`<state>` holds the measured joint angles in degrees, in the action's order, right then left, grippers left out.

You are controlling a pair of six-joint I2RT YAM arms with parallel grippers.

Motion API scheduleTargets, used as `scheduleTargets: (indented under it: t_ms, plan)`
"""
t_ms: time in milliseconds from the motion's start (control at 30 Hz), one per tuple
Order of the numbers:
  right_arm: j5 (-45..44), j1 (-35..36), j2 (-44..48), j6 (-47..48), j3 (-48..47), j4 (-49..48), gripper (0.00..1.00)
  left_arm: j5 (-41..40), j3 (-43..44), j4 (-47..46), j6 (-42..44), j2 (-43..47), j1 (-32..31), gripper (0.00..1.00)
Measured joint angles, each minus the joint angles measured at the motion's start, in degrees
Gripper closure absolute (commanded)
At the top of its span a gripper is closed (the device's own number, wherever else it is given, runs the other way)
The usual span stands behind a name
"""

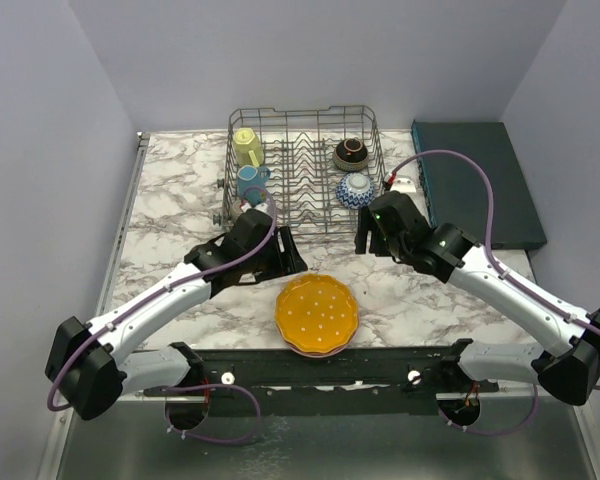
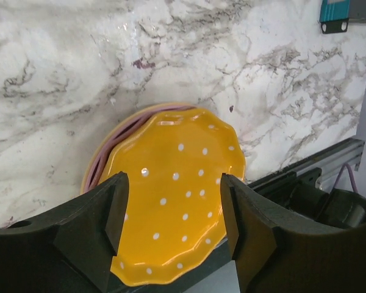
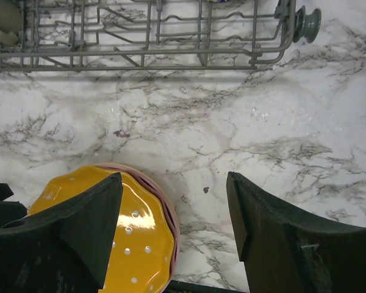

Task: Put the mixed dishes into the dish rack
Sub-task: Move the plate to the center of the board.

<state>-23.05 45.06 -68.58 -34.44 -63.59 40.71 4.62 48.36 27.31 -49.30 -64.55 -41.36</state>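
Orange plate (image 2: 178,174) just beyond left claw (image 2: 173,210)

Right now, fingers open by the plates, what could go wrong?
The orange plate lies stacked on the pink plate, so the left fingers may pinch both or drag the lower one. The stack sits by the table's near edge; a push might slide it off. The right fingers hang beside the same stack, so the two could collide.

Bright, even light from above, with faint, soft shadows. Glare streaks the orange plate (image 2: 183,183) and the glossy desk (image 2: 122,43). Both wrist views are sharp.
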Motion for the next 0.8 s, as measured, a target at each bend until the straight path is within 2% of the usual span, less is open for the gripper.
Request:
scheduleTargets:
  t_ms: [367, 433, 567, 667, 800]
  plan:
    - [-2.93, -0.07, -1.20, 3.32, -2.89, 0.63, 0.25, 0.87, 4.79, -1.62, 1.40, -9.55, 7.63, 0.26]
    - [-2.93, -0.07, -1.25, 3.43, -2.89, 0.66, 0.25, 1.18, 4.79, -2.16, -0.09, -10.56, 9.05, 0.19]
    - [-2.91, -0.07, -1.25, 3.45, -2.86, 0.63, 0.25, 1.29, 5.18, -3.52, -4.07, -12.37, 11.04, 0.16]
    - [-2.89, -0.07, -1.14, 3.43, -2.54, 0.59, 0.24, 1.29, 5.99, -4.96, -6.99, -13.94, 11.63, 0.07]
    - [-2.84, -0.07, -0.66, 3.41, -1.16, 0.57, 0.24, 0.83, 6.60, -6.91, -11.72, -15.67, 11.98, 0.04]
